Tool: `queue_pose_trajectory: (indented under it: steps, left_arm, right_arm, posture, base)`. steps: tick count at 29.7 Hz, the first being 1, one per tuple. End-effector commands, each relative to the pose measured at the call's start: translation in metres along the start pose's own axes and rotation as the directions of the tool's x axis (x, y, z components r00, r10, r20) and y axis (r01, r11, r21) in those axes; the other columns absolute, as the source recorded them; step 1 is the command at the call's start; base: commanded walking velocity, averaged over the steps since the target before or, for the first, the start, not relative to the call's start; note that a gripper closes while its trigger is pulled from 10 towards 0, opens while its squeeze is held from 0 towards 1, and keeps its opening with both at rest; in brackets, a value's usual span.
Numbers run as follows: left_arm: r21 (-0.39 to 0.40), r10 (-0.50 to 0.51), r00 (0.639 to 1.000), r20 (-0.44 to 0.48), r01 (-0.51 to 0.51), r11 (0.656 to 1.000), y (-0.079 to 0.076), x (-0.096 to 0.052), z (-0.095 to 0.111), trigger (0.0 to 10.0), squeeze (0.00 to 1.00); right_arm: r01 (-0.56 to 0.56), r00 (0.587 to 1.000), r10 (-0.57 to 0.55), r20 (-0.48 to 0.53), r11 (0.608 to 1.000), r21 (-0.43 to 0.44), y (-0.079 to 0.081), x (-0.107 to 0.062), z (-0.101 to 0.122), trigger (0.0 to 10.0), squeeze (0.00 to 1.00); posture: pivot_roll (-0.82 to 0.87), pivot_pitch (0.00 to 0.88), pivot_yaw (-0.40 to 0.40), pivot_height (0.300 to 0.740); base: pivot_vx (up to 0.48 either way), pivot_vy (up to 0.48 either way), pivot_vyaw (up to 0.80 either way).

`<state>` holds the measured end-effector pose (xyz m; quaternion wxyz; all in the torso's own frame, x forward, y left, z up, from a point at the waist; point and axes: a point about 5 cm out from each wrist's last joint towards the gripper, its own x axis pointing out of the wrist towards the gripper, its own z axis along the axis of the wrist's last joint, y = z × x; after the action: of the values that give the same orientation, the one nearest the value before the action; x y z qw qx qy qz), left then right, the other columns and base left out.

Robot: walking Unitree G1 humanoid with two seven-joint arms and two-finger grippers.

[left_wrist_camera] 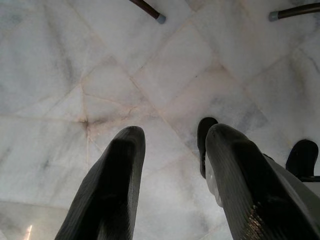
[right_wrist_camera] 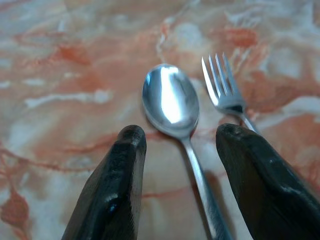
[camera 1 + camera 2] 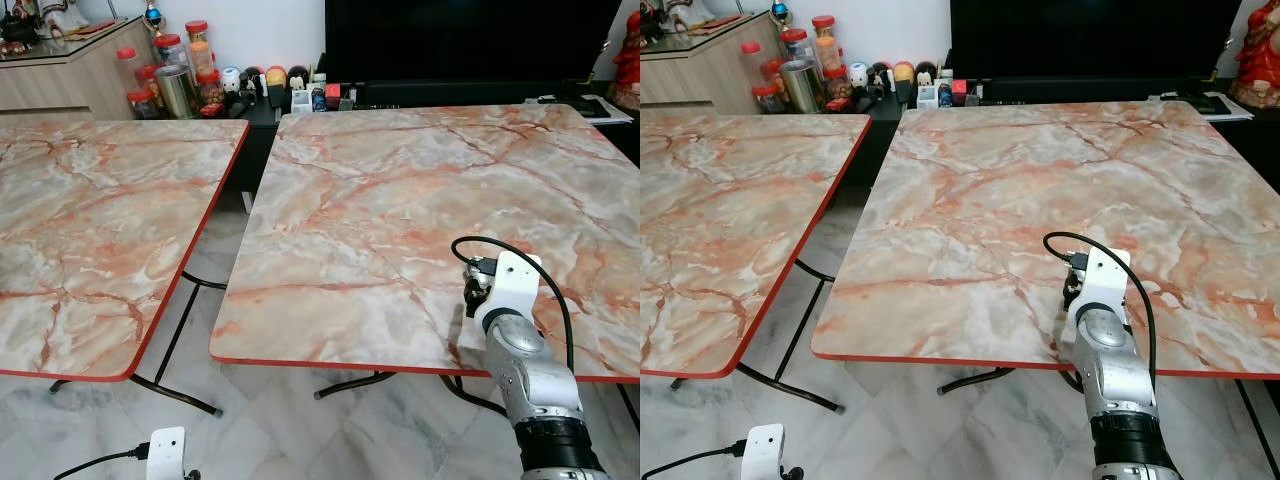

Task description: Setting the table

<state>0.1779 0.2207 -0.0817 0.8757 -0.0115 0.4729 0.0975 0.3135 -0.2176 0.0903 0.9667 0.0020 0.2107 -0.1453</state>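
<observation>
Black fingers of the right gripper are held apart over a spoon and fork, laid side by side on the marble table, lower right, probably as one place setting. Left gripper hangs open over the floor.

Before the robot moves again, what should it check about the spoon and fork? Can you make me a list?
1. Spoon lying on the table: ok.
2. Fork beside the spoon, apart from it: ok.
3. Right gripper open, spoon handle between its fingers: ok.
4. Fingers clear of the spoon: cannot tell.
5. Left gripper open, over the floor, idle: ok.
</observation>
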Motion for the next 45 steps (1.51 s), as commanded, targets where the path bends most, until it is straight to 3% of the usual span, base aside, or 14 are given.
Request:
queue_pose_trajectory:
  steps: [1, 14, 24, 25, 26, 45]
  left_arm:
    - [0.002, 0.009, 1.000, -0.007, -0.009, 1.000, 0.004, 0.000, 0.001, 10.0, 0.00]
    - [0.004, 0.007, 1.000, -0.012, -0.007, 1.000, 0.004, 0.000, 0.000, 10.0, 0.00]
    - [0.006, 0.005, 1.000, -0.013, -0.005, 1.000, 0.003, 0.000, 0.001, 10.0, 0.00]
    - [0.006, 0.004, 1.000, -0.013, -0.004, 1.000, 0.004, 0.000, 0.001, 10.0, 0.00]
    - [0.006, 0.004, 1.000, -0.013, -0.004, 1.000, 0.003, 0.000, 0.001, 10.0, 0.00]
    - [-0.013, 0.002, 1.000, -0.017, -0.002, 1.000, 0.002, 0.000, -0.001, 10.0, 0.00]
  right_arm:
    - [0.000, 1.000, 0.000, -0.019, 1.000, 0.000, -0.001, 0.000, -0.004, 10.0, 0.00]
    - [0.035, 0.998, -0.034, -0.056, 0.999, 0.005, -0.009, 0.003, -0.013, 10.0, 0.00]
    - [0.003, 0.997, 0.001, -0.077, 0.999, 0.052, -0.005, 0.005, -0.020, 10.0, 0.00]
    - [-0.001, 0.997, 0.005, -0.079, 0.999, 0.053, -0.005, 0.005, -0.021, 9.5, 0.00]
    - [-0.007, 0.997, 0.011, -0.080, 0.998, 0.055, -0.004, 0.005, -0.021, 0.0, 0.00]
    - [-0.058, 0.995, 0.060, -0.081, 0.998, 0.034, 0.003, 0.006, -0.020, 0.0, 0.00]
  posture:
    - [-0.04, 0.000, 0.055, 0.740]
    - [-0.04, 0.000, 0.060, 0.740]
    - [-0.04, 0.000, 0.063, 0.740]
    - [-0.04, 0.000, 0.063, 0.740]
    - [-0.04, 0.000, 0.064, 0.740]
    - [-0.04, 0.000, 0.055, 0.740]
  base:
    - [0.000, 0.000, 0.00]
    - [0.000, 0.000, 0.00]
    - [0.000, 0.000, 0.00]
    - [0.000, 0.000, 0.00]
    - [0.000, 0.000, 0.00]
    - [0.000, 0.000, 0.00]
